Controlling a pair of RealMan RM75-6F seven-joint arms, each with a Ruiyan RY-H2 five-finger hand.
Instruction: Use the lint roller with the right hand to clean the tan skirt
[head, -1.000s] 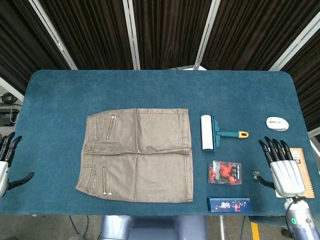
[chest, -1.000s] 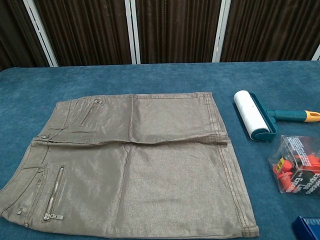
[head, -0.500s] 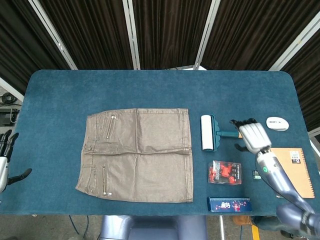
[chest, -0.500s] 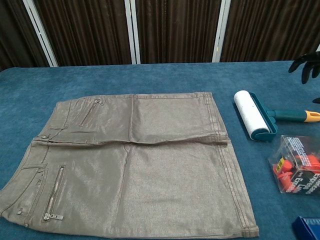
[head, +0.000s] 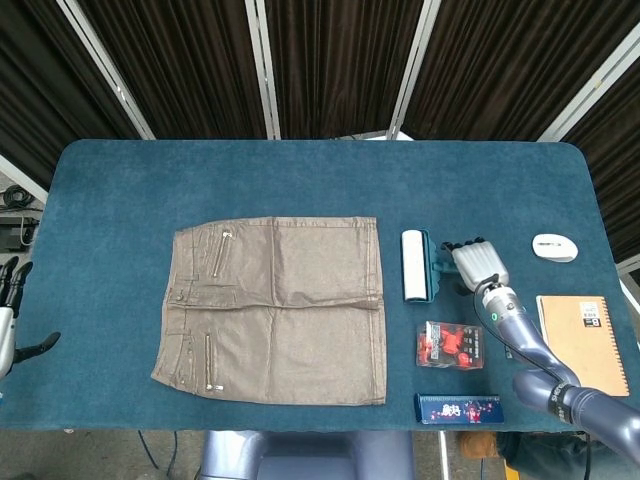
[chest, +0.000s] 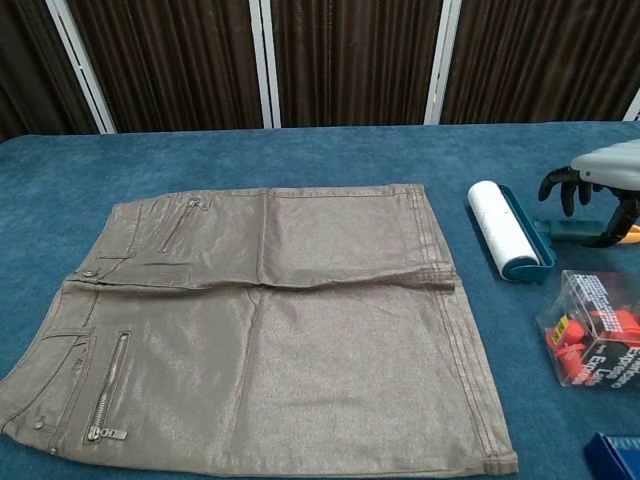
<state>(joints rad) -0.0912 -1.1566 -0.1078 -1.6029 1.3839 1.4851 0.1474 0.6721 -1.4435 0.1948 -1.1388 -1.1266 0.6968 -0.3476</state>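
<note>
My right hand (head: 478, 264) hangs over the handle of the lint roller (head: 415, 265), palm down, with the dark fingers (chest: 566, 186) curled downward around the handle's teal stem; in the chest view the thumb and fingers sit on either side of the handle, but I cannot tell whether they actually press on it or only hover above it. The roller lies flat on the blue table (head: 300, 170), its white sticky drum pointing across toward the far edge and lying just beside the right edge of the tan skirt (head: 275, 308), apart from it. The skirt is spread flat in the middle of the table, waistband and zippers toward my left, hem toward the roller. Near the roller, on the side closer to me, sits a clear plastic box (head: 450, 345) with red pieces inside, and closer still a dark blue flat box (head: 457, 408). To the right of my right hand lie a white mouse (head: 554, 247) and an orange notebook (head: 586, 340). My left hand (head: 10, 310) hangs at the table's left edge, off the cloth, holding nothing, fingers apart and thumb out.
</note>
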